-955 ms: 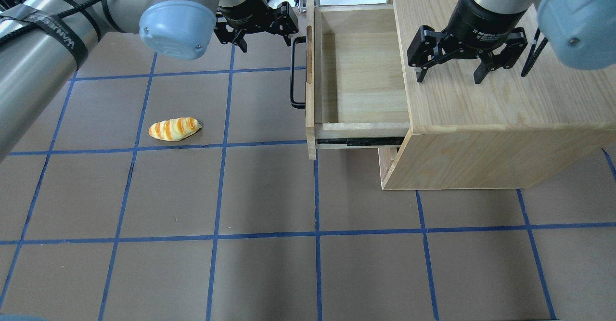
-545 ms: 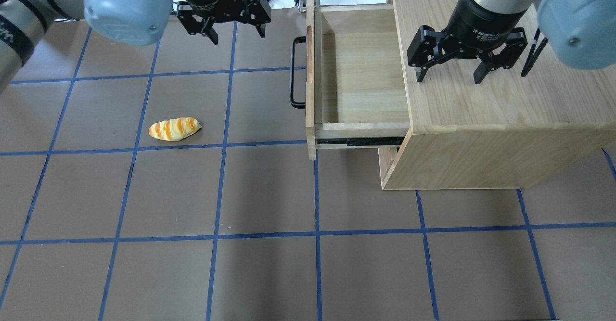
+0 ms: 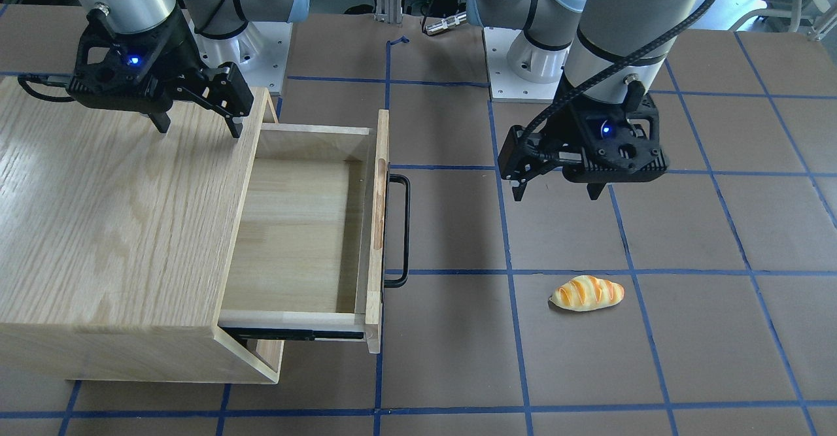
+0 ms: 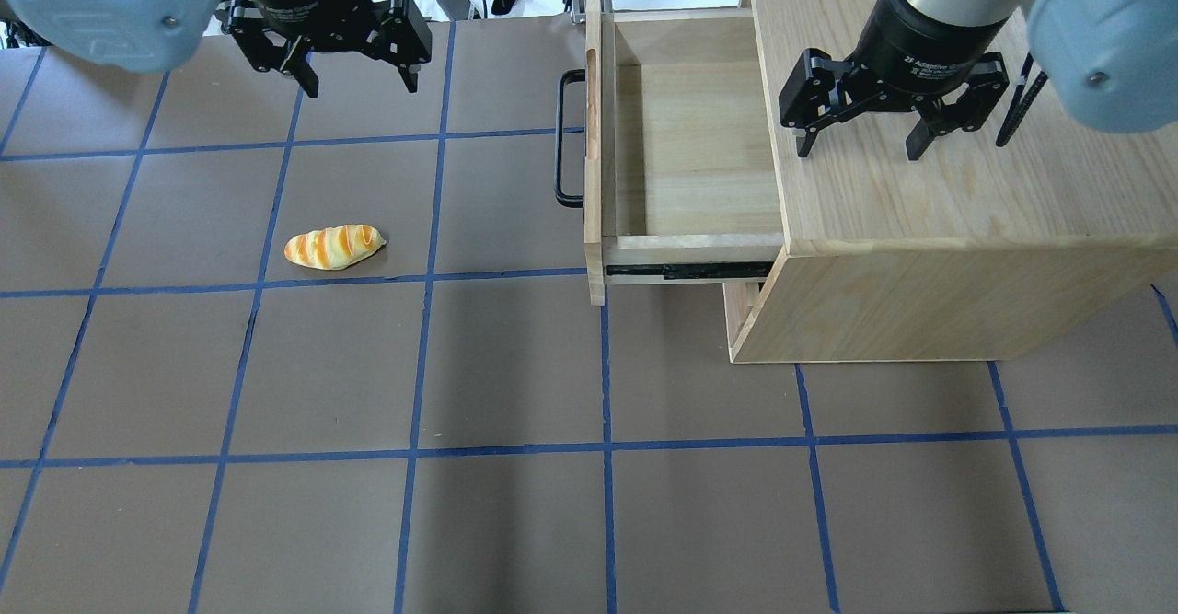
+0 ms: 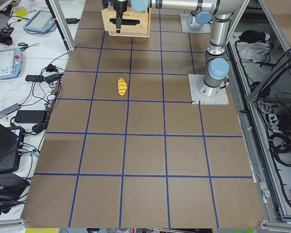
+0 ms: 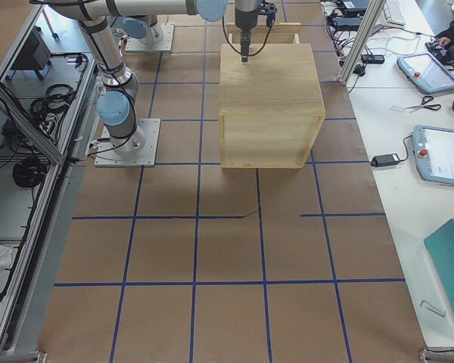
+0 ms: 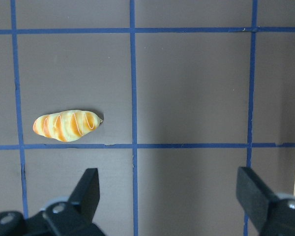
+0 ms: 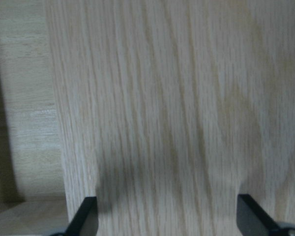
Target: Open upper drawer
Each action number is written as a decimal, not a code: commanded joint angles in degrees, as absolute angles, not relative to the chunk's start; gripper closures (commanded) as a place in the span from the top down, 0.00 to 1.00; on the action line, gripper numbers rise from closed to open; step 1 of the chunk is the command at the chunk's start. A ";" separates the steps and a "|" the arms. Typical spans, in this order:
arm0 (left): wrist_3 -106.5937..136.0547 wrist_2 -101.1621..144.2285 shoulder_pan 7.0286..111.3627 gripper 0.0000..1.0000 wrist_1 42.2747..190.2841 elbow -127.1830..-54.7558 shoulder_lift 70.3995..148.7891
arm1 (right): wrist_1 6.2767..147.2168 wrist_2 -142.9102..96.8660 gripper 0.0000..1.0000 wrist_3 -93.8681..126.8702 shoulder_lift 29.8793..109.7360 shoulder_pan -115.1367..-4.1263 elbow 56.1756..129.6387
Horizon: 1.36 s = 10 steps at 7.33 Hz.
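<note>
The upper drawer (image 4: pixel 690 144) is pulled far out of the light-wood cabinet (image 4: pixel 966 227) and is empty. Its black bar handle (image 4: pixel 563 140) faces the table's middle. It also shows in the front-facing view (image 3: pixel 294 227) with its handle (image 3: pixel 404 230). My left gripper (image 4: pixel 359 80) is open and empty, above the mat well to the left of the handle; the front-facing view (image 3: pixel 556 191) shows it too. My right gripper (image 4: pixel 859 146) is open and empty, just above the cabinet top near the drawer-side edge, also in the front-facing view (image 3: pixel 196 125).
A toy bread loaf (image 4: pixel 333 246) lies on the brown mat left of the drawer; the left wrist view (image 7: pixel 66 125) shows it beyond my open fingers (image 7: pixel 86 194). The right wrist view shows mostly the cabinet top (image 8: pixel 162 123). Blue tape lines grid the mat.
My left gripper has moved left, away from the drawer handle, staying open. The drawer, the bread and my right gripper have not moved.
</note>
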<state>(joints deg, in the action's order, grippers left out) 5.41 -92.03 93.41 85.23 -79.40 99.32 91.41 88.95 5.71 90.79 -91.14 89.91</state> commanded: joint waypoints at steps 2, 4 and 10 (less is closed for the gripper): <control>4.75 -91.85 87.47 1.00 88.32 -80.15 96.86 | 91.41 88.95 1.00 5.71 90.79 -91.14 89.91; -3.75 -92.02 87.27 1.00 88.59 -81.29 95.81 | 91.41 88.95 1.00 5.71 90.79 -91.14 89.91; -11.07 -91.50 88.33 1.00 91.84 -82.88 94.13 | 91.41 88.86 1.00 5.71 90.79 -91.14 89.91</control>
<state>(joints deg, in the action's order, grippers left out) -10.80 -91.73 88.31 91.40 -82.65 94.42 91.41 88.89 5.71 90.79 -91.14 89.91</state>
